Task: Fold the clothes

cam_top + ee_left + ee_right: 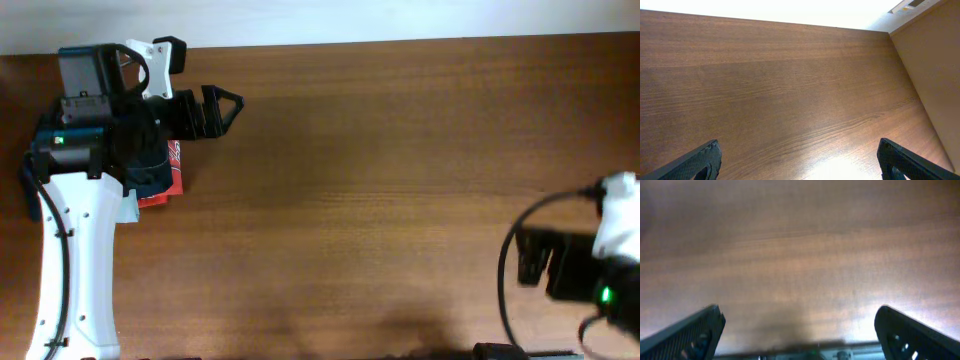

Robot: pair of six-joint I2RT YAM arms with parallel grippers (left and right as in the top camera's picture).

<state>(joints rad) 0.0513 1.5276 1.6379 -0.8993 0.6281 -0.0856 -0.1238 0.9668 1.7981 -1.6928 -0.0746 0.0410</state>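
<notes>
Overhead, the left gripper [228, 110], jaws spread wide, sits at upper left beside red-orange and black garments [165, 188]; the right gripper [530, 262] at lower right gapes equally wide over the wooden table [380, 180]. The black shirt shows partly under the left arm.
</notes>
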